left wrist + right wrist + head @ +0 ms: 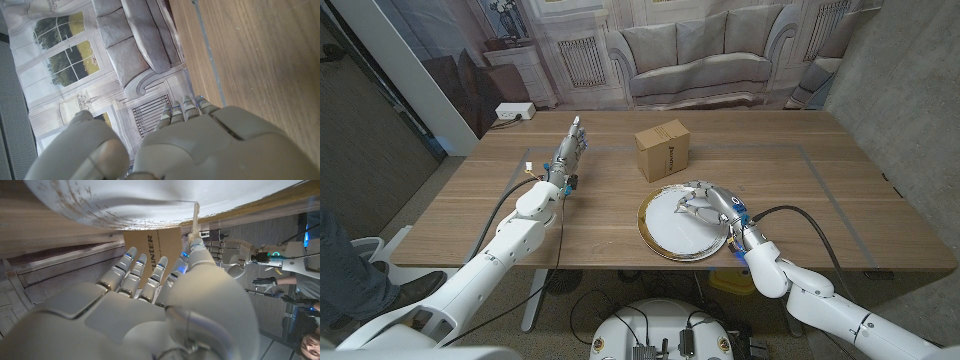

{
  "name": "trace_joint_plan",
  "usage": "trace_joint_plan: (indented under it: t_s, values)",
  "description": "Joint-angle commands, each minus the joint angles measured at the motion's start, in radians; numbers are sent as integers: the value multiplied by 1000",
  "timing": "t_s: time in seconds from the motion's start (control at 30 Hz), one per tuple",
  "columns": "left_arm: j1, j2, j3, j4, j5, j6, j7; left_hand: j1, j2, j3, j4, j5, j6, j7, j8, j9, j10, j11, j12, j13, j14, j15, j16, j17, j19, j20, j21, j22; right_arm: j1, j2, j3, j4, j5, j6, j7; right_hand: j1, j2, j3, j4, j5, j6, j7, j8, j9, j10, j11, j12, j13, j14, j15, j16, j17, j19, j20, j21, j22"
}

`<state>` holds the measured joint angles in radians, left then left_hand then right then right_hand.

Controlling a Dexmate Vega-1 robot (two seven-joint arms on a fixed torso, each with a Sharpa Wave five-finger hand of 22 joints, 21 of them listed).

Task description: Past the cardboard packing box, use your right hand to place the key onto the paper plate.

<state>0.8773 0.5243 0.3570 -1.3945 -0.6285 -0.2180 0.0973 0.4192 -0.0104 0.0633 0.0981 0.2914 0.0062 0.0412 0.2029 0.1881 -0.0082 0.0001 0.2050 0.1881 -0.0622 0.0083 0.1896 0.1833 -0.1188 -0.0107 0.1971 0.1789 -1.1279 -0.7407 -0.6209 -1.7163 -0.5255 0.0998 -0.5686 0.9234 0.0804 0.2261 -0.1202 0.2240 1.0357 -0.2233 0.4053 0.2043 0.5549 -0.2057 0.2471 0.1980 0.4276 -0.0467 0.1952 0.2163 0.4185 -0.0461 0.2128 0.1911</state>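
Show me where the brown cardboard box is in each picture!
Head view: the brown cardboard box stands on the wooden table, just beyond the round white paper plate.
Left wrist view: the box is not in this picture.
Right wrist view: the box peeks out behind the right hand, next to the plate's rim.
Shared landmark: the plate, beside the box in both views.

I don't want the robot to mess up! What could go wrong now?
1. The right hand is over the paper plate and pinches a thin pale thing, likely the key, only at its fingertips. It might slip or bounce off.
2. The plate lies close to the table's near edge, so a push from the fingers could slide it off.
3. The cardboard box stands just behind, and a lifting hand could bump it.
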Motion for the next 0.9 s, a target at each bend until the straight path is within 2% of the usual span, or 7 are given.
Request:
trace_joint_plan:
  t_s: [0.03, 0.37, 0.63, 0.9]
  values:
    - [1, 1, -3, 3, -3, -4, -1, 3, 4, -8, 0, -4, 3, 0, -4, 2, 3, 1, 2, 6, -5, 1, 0, 2, -6, -4, 0, 2, 5, -2, -8, -1, -5, -11, 5, -1, 0, -1, 0, -4, -13, 0, -6, 3, -6, 3, -1, 1, -5, -84, 2, 2, -7, -47, -1, 2]
    - [3, 2, -4, 1, -3, -5, 0, 3, 5, -10, 0, -4, 3, -1, -4, 2, 2, -1, 2, 6, -5, 0, 0, 2, -6, -4, 1, 2, 7, -7, -10, -6, -4, -18, 13, 2, -8, -5, -5, -3, -77, 0, -37, 2, -31, 13, -11, 2, -21, -77, -3, 0, -18, -41, -4, 2]
    - [5, 3, -6, -1, -5, -4, 0, 4, 5, -11, 0, -4, 3, 0, -4, 2, 2, 0, 2, 6, -4, 0, 1, 2, -6, -4, 1, 2, 7, -10, -12, -9, -4, -26, 22, -5, -17, -11, -5, -4, -94, 0, -45, 3, -41, 22, -15, 3, -32, -69, -5, -1, -27, -36, -6, 2]
    - [7, 5, -6, -3, -6, -5, -2, 4, 6, -12, 0, -4, 3, -1, -3, 2, 3, 1, 2, 6, -5, 1, 0, 2, -6, -3, 1, 2, 5, -15, -12, -15, -5, -32, 26, -24, -35, -25, 0, -6, -166, 2, -77, 5, -62, 39, -21, 4, -46, -65, -5, -2, -40, -31, -8, 2]
